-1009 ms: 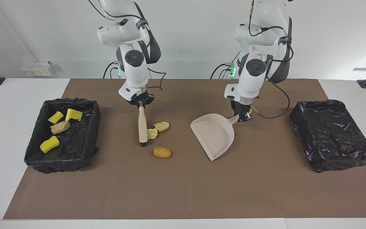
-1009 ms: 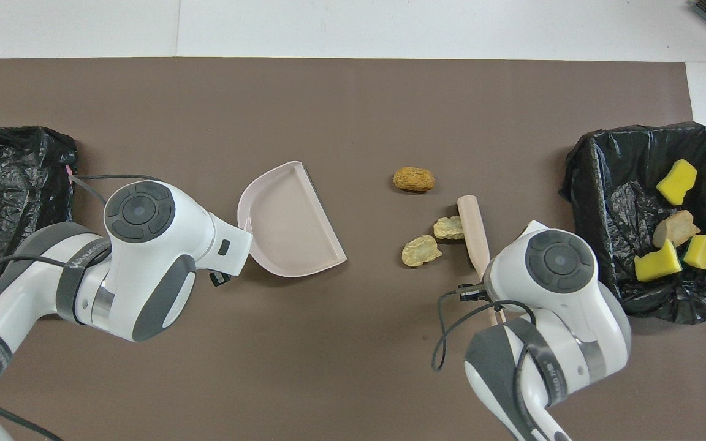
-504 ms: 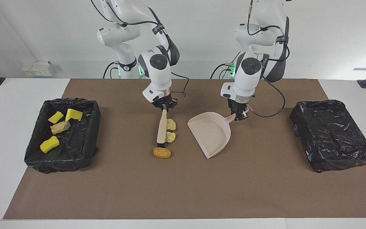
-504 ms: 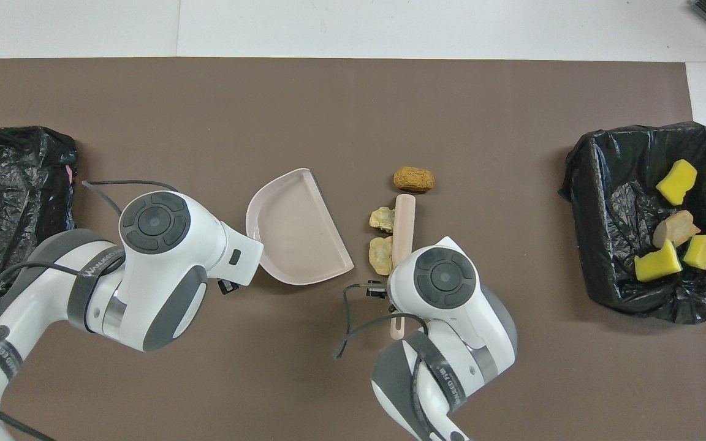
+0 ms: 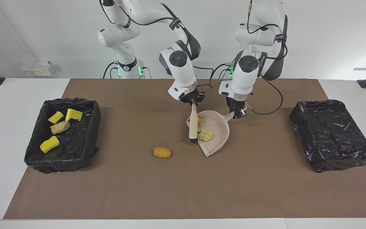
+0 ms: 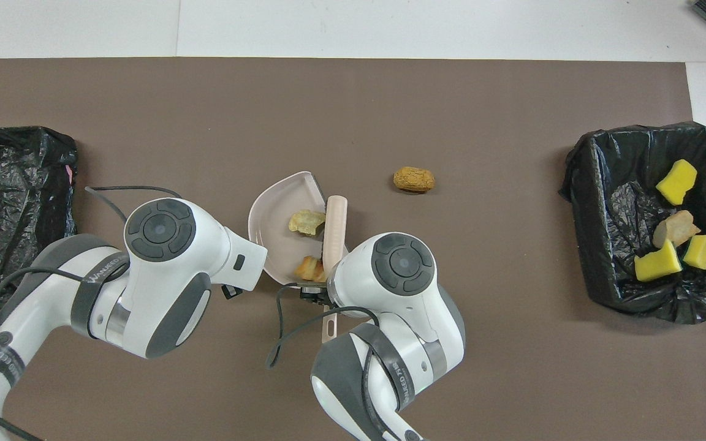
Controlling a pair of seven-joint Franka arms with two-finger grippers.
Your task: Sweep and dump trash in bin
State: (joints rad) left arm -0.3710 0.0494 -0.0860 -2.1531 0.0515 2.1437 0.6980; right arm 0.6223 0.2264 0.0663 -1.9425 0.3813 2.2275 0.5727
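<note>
My right gripper [image 5: 193, 101] is shut on the handle of a beige brush [image 5: 193, 125], whose head rests at the mouth of the beige dustpan [image 5: 221, 132]. The dustpan's handle is clamped in my left gripper [image 5: 237, 113], which is shut on it. Two tan lumps of trash [image 5: 205, 135] [image 5: 199, 121] lie inside the dustpan [image 6: 276, 214], right beside the brush [image 6: 336, 223]. A third, orange-brown lump [image 5: 162, 153] [image 6: 413, 179] sits alone on the brown mat, toward the right arm's end. In the overhead view both wrists hide their fingers.
The black-lined bin [image 5: 59, 163] [image 6: 598, 202] at the right arm's end holds several scraps, yellow sponge pieces [image 5: 49, 144] and a tan lump [image 5: 60, 127]. A second black-bagged bin [image 5: 332, 133] [image 6: 10, 202] stands at the left arm's end.
My right gripper swept the brush toward the left arm's end, pushing two tan lumps into the dustpan. The dustpan edged toward the brush. The orange-brown lump stayed put.
</note>
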